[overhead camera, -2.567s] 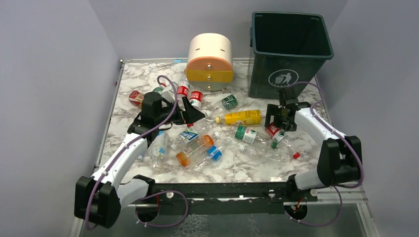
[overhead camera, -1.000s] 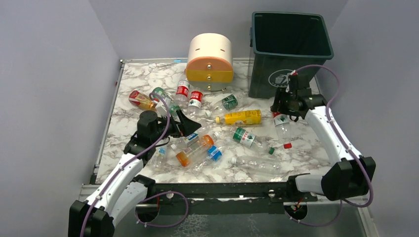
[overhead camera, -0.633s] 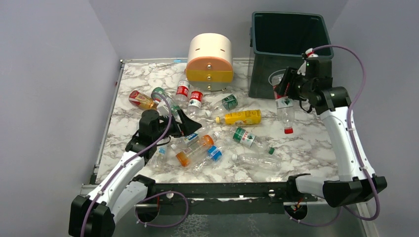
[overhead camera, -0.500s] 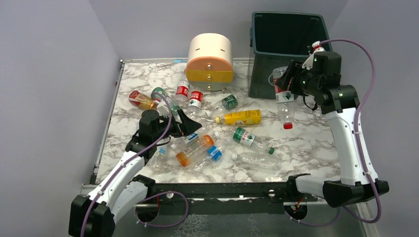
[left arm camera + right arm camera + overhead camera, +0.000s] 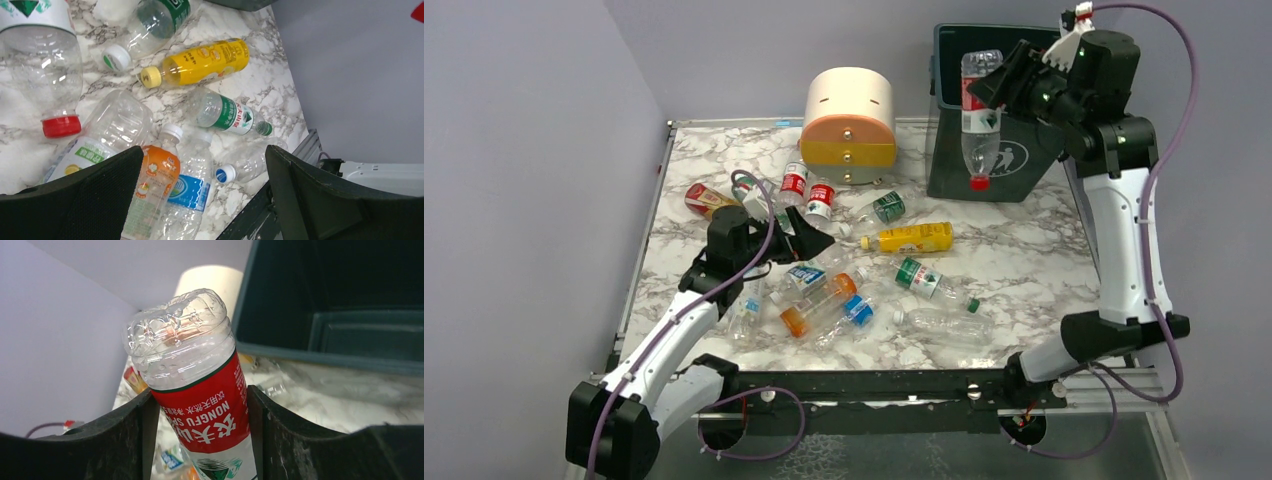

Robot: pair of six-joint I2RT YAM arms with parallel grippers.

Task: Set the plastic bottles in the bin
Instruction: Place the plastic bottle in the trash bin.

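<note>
Though bottle [image 5: 976, 110] is clear, label [image 5: 210, 415] is red.

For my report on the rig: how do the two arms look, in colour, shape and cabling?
The left arm and right arm match: white links between bulky black joints, a purple cable looping along each. The fingers are black, broad and finely textured.

Plain lavender walls [image 5: 524, 150] around a white-grey marbled tabletop [image 5: 1044, 260]
</note>
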